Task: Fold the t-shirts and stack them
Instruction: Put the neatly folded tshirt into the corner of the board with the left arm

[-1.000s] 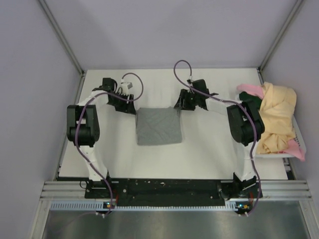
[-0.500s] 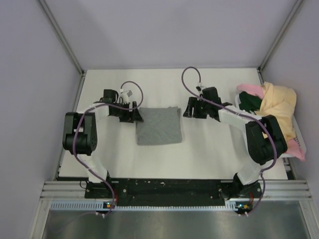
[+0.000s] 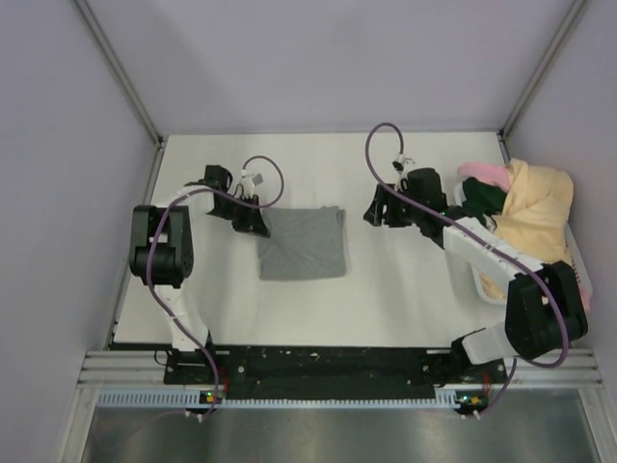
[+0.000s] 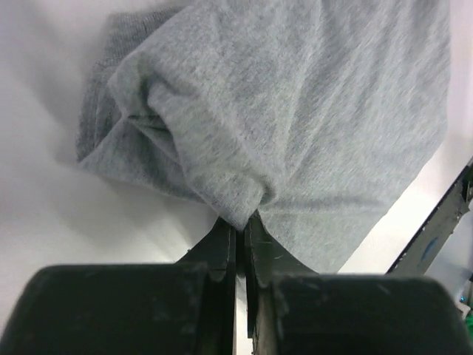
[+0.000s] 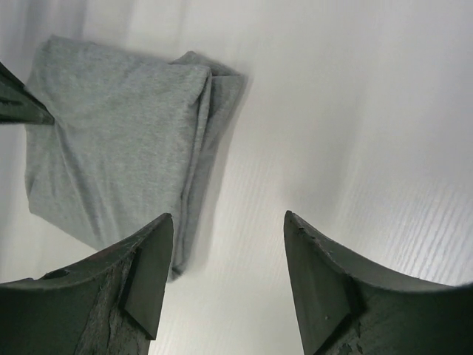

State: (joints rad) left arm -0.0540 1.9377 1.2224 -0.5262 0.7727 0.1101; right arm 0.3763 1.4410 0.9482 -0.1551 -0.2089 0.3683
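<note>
A folded heather grey t-shirt [image 3: 301,243] lies in the middle of the white table. My left gripper [image 3: 258,224] is at its left edge and is shut on a bunched fold of the grey t-shirt [image 4: 295,111]; the cloth is pinched between the tips of the left gripper [image 4: 240,222]. My right gripper [image 3: 371,212] hovers to the right of the shirt, apart from it. In the right wrist view the right gripper [image 5: 228,217] stands open over bare table, with the grey t-shirt [image 5: 111,140] to its left.
A heap of other t-shirts sits at the table's right edge: pale yellow [image 3: 535,222], pink [image 3: 487,174] and dark green [image 3: 482,198]. A white tray edge [image 3: 569,258] shows under the heap. Grey walls enclose the table on three sides.
The left gripper has closed on the grey shirt's left edge. The right arm has swung right, away from the shirt. The shirt's left side has shifted slightly.
</note>
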